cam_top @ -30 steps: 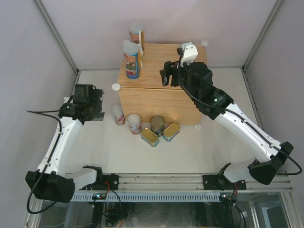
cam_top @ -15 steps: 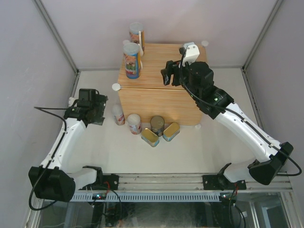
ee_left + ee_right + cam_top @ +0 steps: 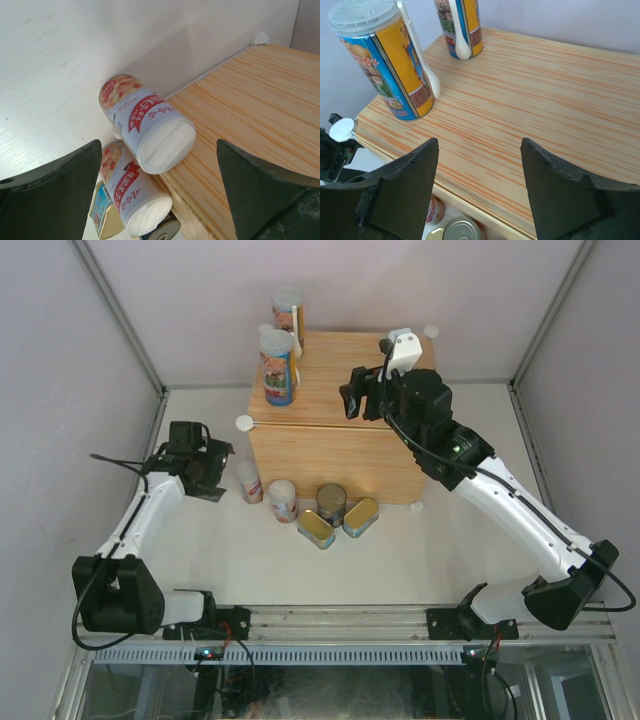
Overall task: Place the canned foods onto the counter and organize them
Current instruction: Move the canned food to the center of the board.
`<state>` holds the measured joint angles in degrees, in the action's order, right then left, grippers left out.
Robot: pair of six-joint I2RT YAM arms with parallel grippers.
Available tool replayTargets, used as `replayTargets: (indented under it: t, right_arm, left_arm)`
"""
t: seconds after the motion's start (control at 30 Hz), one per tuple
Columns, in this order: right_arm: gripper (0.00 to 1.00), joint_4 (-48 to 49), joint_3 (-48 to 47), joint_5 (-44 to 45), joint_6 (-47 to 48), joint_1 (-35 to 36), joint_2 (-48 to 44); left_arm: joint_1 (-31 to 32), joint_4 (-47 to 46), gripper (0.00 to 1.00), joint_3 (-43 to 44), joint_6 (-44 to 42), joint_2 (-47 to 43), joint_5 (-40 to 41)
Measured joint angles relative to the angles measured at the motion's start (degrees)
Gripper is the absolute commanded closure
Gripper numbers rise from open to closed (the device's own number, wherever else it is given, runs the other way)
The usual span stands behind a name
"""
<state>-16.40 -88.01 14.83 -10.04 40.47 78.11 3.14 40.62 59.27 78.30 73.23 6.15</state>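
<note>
White tabletop (image 3: 420,560), pale walls (image 3: 190,300), wood-grain counter (image 3: 335,455); left gripper (image 3: 208,473), right gripper (image 3: 353,398) both spread

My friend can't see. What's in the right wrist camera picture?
Two tall cans with colourful labels stand upright on the light wood-grain counter, each with a white spoon on its side. The right arm's dark fingers are open above it, holding nothing.

Matt wood-grain counter (image 3: 545,90) bears glossy-labelled, plastic-lidded cans (image 3: 395,65).
</note>
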Motion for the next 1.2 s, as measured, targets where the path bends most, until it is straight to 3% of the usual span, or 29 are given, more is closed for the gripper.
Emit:
replayTargets:
  t: [0.5, 1.2]
  right_arm:
    - [0.33, 0.3, 1.1, -0.4, -0.3, -1.1, 0.0]
    - [0.33, 0.5, 2.5, -0.8, -1.3, -1.5, 0.0]
  left_arm:
    - [-0.8, -8.5, 0.01, 0.0, -9.0, 7.9, -7.2]
    - [-1.0, -11.7, 0.07, -4.2, -12.4, 8.0, -11.5]
